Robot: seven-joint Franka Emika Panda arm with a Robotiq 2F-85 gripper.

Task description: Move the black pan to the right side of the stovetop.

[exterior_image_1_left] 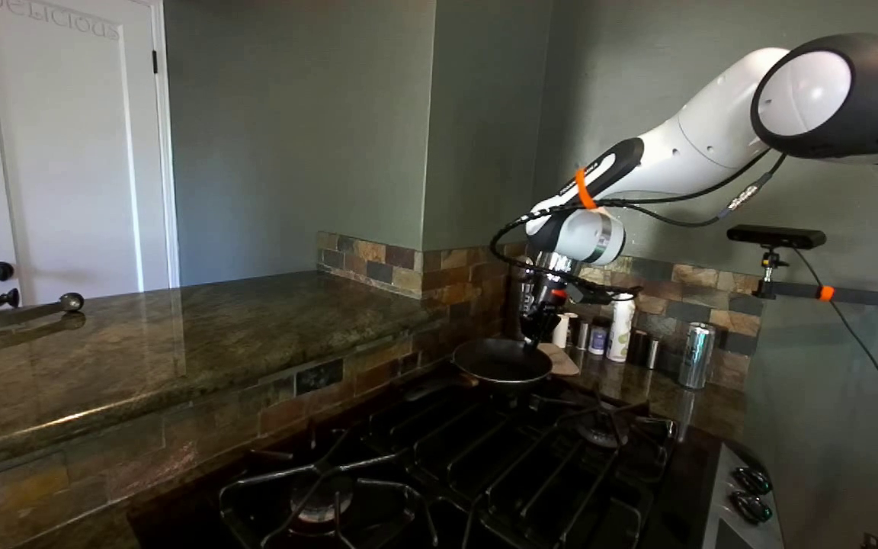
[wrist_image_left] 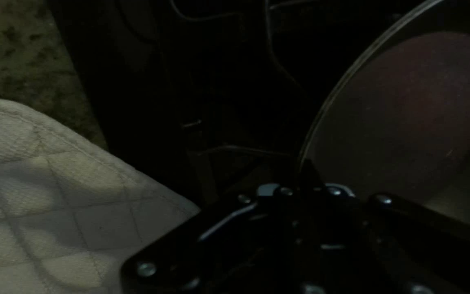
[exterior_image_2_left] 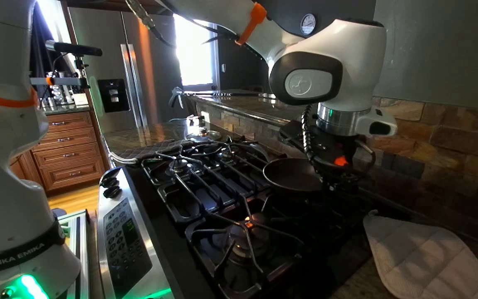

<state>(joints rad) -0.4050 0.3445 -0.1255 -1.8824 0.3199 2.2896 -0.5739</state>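
Note:
The black pan (exterior_image_1_left: 500, 364) is at the back corner of the stovetop (exterior_image_1_left: 477, 465), beside the tiled wall. It also shows in an exterior view (exterior_image_2_left: 291, 175), and its thin rim and dull inside fill the right of the wrist view (wrist_image_left: 386, 126). Its handle (exterior_image_1_left: 439, 385) points away from the gripper. My gripper (wrist_image_left: 303, 185) is closed at the pan's rim, one finger on the inner side and one on the outer. The fingertips are very dark in the wrist view. I cannot tell whether the pan rests on the grates or is slightly lifted.
A white quilted pot holder (exterior_image_2_left: 428, 253) lies on the counter beside the stovetop's end. Several bottles and canisters, including a white bottle (exterior_image_1_left: 620, 328) and a metal canister (exterior_image_1_left: 696, 354), stand behind the gripper. The tiled wall (exterior_image_2_left: 450, 128) and raised stone counter (exterior_image_1_left: 203, 328) border the back.

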